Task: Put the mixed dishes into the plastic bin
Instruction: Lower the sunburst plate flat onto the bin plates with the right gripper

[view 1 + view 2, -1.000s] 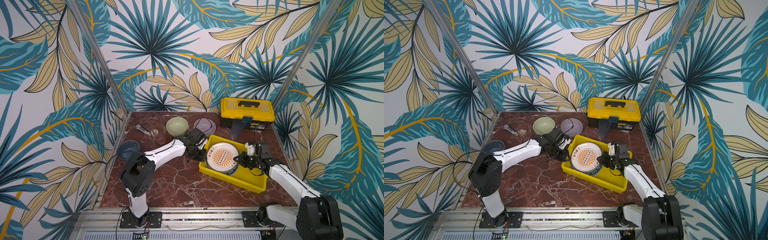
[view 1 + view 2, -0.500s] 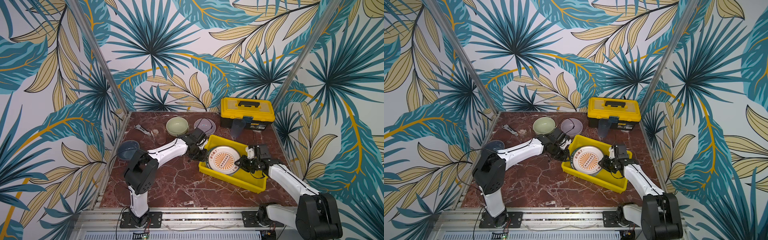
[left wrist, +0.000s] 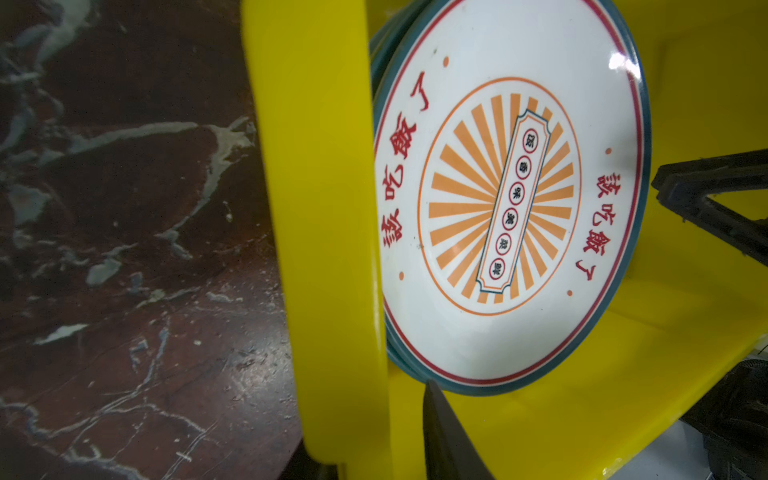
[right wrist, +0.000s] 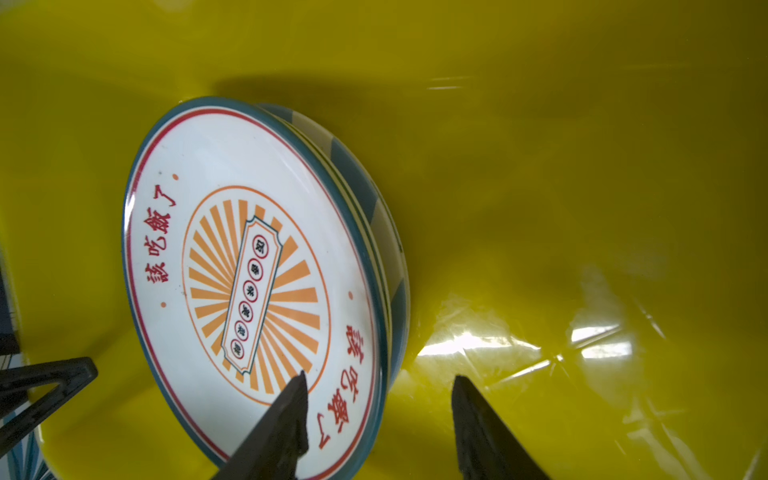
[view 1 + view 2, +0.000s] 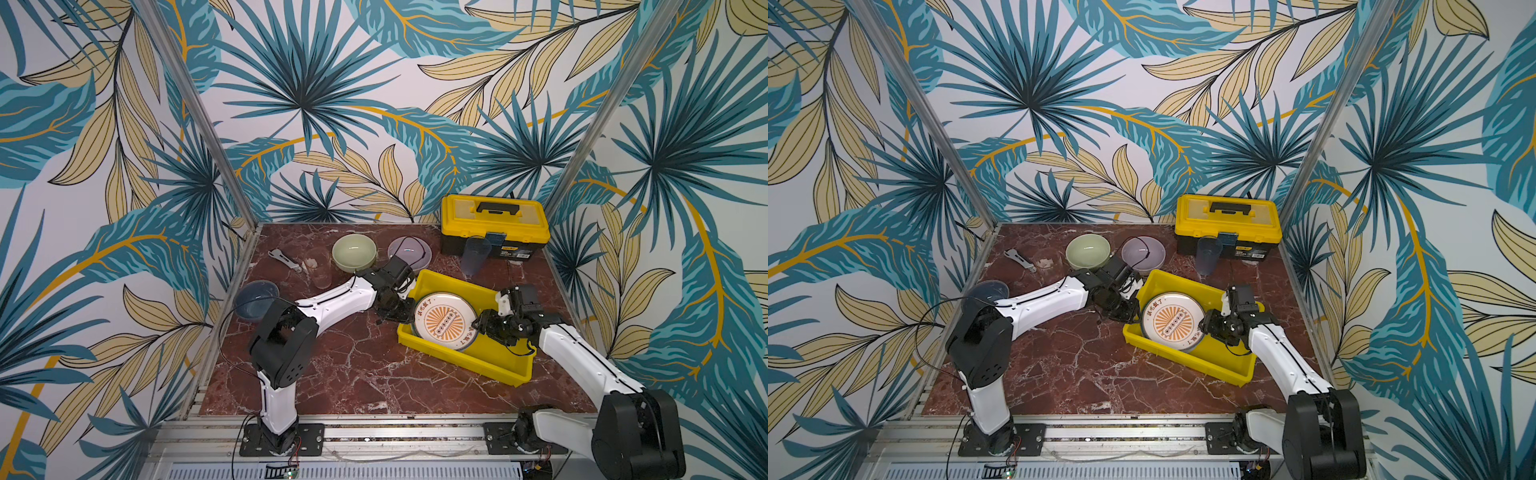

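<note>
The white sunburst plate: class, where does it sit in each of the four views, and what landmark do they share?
Top view: plate in the left half of the yellow bin.
Top view: plate, same spot.
Left wrist: plate large, beyond the bin's wall.
Right wrist: plate large, inside the bin.
Shared landmark: the yellow bin.

- bin (image 5: 505,365): bright yellow
- top plate (image 5: 444,322): white, orange sunburst, red lettering, teal rim
- lower plate (image 4: 374,208): blue-and-cream stripes
- green bowl (image 5: 354,252): pale, 10 o'clock of bin
- lilac bowl (image 5: 405,253): 11 o'clock
- blue-grey bowl (image 5: 257,293): 9 o'clock
- toolbox (image 5: 494,224): yellow, black
- tabletop (image 5: 353,365): dark red marble, white veins
</note>
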